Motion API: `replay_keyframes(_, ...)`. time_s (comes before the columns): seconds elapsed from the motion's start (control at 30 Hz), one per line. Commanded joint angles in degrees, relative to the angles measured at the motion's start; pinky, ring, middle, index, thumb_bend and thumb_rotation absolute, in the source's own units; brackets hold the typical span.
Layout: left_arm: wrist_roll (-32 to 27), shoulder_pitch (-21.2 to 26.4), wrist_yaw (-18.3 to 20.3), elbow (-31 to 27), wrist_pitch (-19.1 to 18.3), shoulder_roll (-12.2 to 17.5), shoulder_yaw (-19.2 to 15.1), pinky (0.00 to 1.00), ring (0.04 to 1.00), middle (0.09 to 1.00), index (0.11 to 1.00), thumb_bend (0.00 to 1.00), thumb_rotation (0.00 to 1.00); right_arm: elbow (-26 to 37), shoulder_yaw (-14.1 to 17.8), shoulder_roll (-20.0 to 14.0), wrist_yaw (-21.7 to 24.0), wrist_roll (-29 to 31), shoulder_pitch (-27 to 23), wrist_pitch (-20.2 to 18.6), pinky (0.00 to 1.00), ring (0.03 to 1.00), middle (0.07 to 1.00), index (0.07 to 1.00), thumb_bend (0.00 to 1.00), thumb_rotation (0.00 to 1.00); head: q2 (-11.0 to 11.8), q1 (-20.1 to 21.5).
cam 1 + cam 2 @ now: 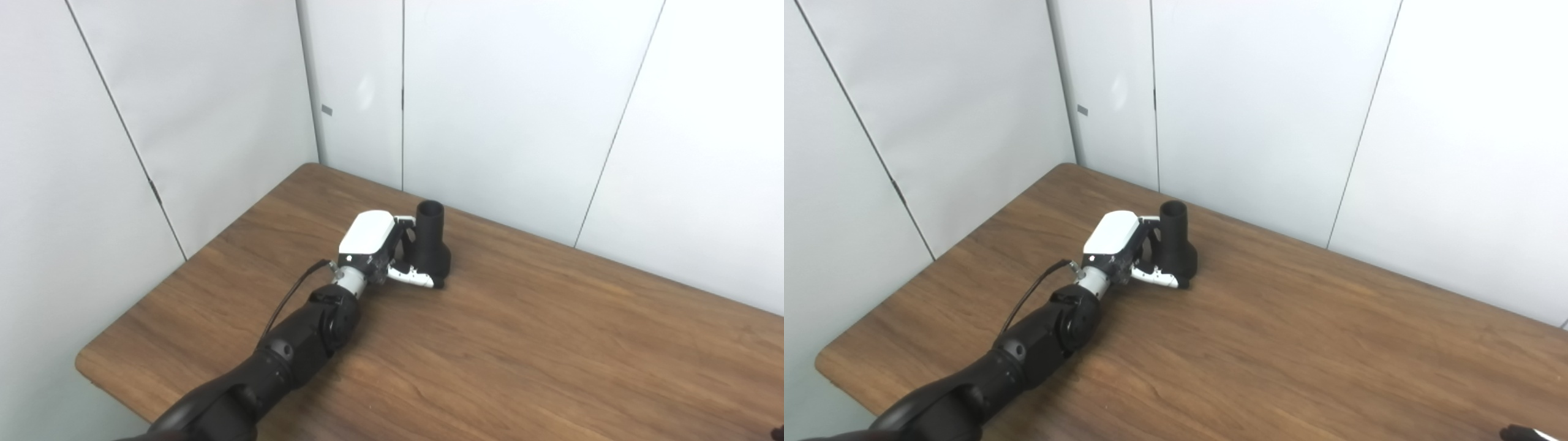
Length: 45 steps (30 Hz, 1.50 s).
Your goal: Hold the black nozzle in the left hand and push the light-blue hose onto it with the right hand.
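The black nozzle (432, 245) stands upright on the wooden table (551, 343), narrow open neck up and wide base down, near the back wall. My left hand (392, 251) is against its left side. One finger touches the neck, the thumb (419, 280) lies along the front of the base, and the other fingers are hidden behind it. The nozzle still rests on the tabletop. At the bottom right corner only a sliver of my right hand (1526, 433) shows. No light-blue hose is in view.
White wall panels (502, 110) close off the table at the back and left, just behind the nozzle. The table's rounded left corner (86, 361) is near my left forearm (288, 349).
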<state>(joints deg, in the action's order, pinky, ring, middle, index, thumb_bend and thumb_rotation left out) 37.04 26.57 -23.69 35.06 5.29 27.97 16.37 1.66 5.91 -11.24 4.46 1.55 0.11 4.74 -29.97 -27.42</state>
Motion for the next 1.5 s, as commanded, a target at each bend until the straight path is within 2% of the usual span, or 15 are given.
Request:
replay_keyframes(0.0,1.50,-1.17,2.89,-0.07,0.18,0.72,1.37,0.15,0.196,0.425,0.521,0.52,0.00,1.53,0.55,-1.08,-0.17,-0.21,-0.14,0.86,0.53,0.639,0.664,0.625,0.32,0.38,-0.03,0.03)
replay_keyframes(0.2,0.32,-1.78,4.18,-0.95,0.27,0.82,0.94,0.18,0.227,0.440,0.520,0.52,0.00,2.67,0.82,-0.57,-0.35,0.57,0.09,0.55,0.51,0.623,0.650,0.616,0.35,0.37,-0.62,2.49)
replay_keyframes(0.3,1.41,-2.15,2.20,0.08,2.41,1.05,1.47,0.18,0.235,0.435,0.525,0.52,0.00,5.28,1.61,0.31,-0.51,2.92,0.26,-1.36,0.52,0.639,0.661,0.619,0.37,0.35,-1.46,6.15)
replay_keyframes(0.37,1.42,-2.15,1.11,1.69,4.89,1.41,1.66,0.18,0.244,0.440,0.525,0.52,0.00,7.60,1.51,0.92,-0.89,2.61,0.28,-2.85,0.53,0.650,0.668,0.619,0.37,0.35,-2.28,10.96)
replay_keyframes(0.43,1.08,-2.04,1.58,2.52,6.52,1.90,1.77,0.23,0.290,0.452,0.518,0.52,0.00,10.06,0.86,1.32,-1.40,0.82,0.33,-4.20,0.55,0.665,0.682,0.632,0.33,0.28,-2.78,13.72)
replay_keyframes(0.5,1.14,-2.09,2.50,1.84,7.03,2.29,1.95,0.20,0.249,0.420,0.524,0.52,0.00,12.96,0.23,1.65,-2.05,-1.42,0.40,-6.07,0.57,0.675,0.691,0.648,0.25,0.10,-3.08,15.60)
replay_keyframes(0.57,1.67,-2.16,1.98,1.38,7.82,2.49,2.18,0.18,0.223,0.405,0.523,0.51,0.00,15.21,0.00,2.06,-3.00,-3.43,0.42,-7.79,0.58,0.680,0.696,0.655,0.24,0.03,-3.46,18.59)
replay_keyframes(0.6,1.46,-2.49,2.30,0.24,7.79,2.42,2.08,0.15,0.201,0.439,0.504,0.52,0.00,16.13,0.19,2.09,-3.49,-4.24,0.47,-8.26,0.57,0.674,0.691,0.652,0.23,0.01,-3.49,18.90)
replay_keyframes(0.73,0.94,-3.19,1.58,-2.01,10.45,2.01,1.86,0.14,0.183,0.471,0.484,0.52,0.00,19.20,2.06,2.44,-5.20,-5.70,0.87,-9.63,0.57,0.670,0.684,0.646,0.22,0.00,-3.75,22.69)
replay_keyframes(0.87,0.39,-4.00,3.49,-5.93,11.68,1.31,1.61,0.12,0.160,0.472,0.482,0.52,0.00,22.11,4.40,2.65,-6.60,-5.34,1.06,-11.87,0.59,0.684,0.693,0.655,0.23,0.00,-4.16,24.06)
replay_keyframes(1.1,1.49,-6.00,8.39,-13.71,10.91,-0.89,3.02,0.12,0.164,0.472,0.482,0.52,0.00,25.03,8.28,1.79,-8.12,-4.60,0.52,-13.10,0.56,0.679,0.698,0.656,0.21,0.00,-4.21,25.50)
replay_keyframes(1.23,3.53,-6.82,7.90,-14.10,12.42,-3.04,4.22,0.12,0.180,0.409,0.518,0.52,0.00,25.35,9.59,1.83,-9.11,-5.25,0.01,-12.92,0.54,0.658,0.679,0.641,0.23,0.00,-3.86,26.80)
replay_keyframes(1.37,6.72,-7.84,8.01,-14.92,11.45,-5.19,5.33,0.10,0.143,0.468,0.483,0.52,0.00,25.36,10.89,1.56,-10.44,-5.97,-0.51,-12.56,0.54,0.651,0.672,0.628,0.24,0.00,-3.41,27.83)
replay_keyframes(1.4,7.41,-8.08,8.04,-15.20,11.11,-5.55,5.45,0.10,0.132,0.332,0.482,0.52,0.02,25.23,11.17,1.43,-10.52,-5.81,-0.64,-12.30,0.53,0.649,0.670,0.627,0.24,0.00,-3.40,27.94)
replay_keyframes(1.47,9.11,-8.50,7.41,-15.27,11.24,-6.70,6.28,0.07,0.112,0.203,0.481,0.52,0.03,24.36,12.22,0.90,-11.26,-6.35,-1.29,-10.61,0.53,0.644,0.663,0.620,0.25,0.00,-3.29,28.31)
